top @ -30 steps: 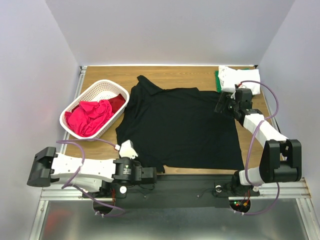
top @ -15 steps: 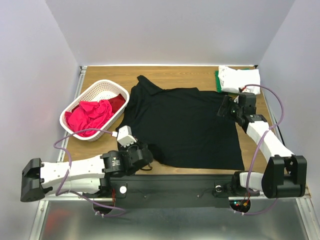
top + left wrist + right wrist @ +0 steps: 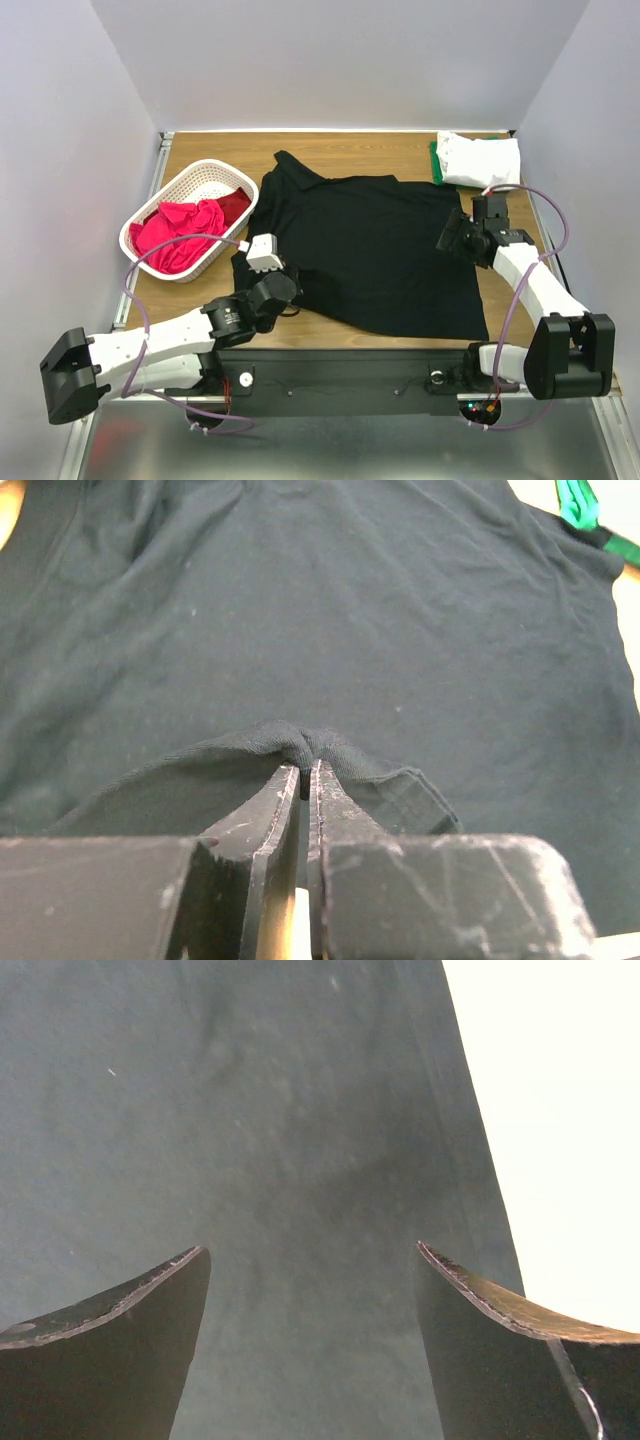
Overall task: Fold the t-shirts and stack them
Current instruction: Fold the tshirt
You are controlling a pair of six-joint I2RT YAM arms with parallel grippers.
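A large black t-shirt lies spread flat in the middle of the table. My left gripper is shut on a pinch of its near-left hem, which bunches at the fingertips in the left wrist view, with the shirt stretching away beyond. My right gripper is open and empty just above the shirt's right edge; the right wrist view shows black cloth between the jaws. A folded white t-shirt lies on a green one at the far right corner. Pink and red t-shirts lie in the basket.
A white lattice basket stands at the left of the wooden table. Bare table shows right of the shirt's edge. Grey walls close in the back and both sides. A corner of the green shirt shows in the left wrist view.
My left gripper has moved away from the near edge, dragging the black shirt's near-left hem over the shirt. My right gripper has moved nearer along the shirt's right edge.
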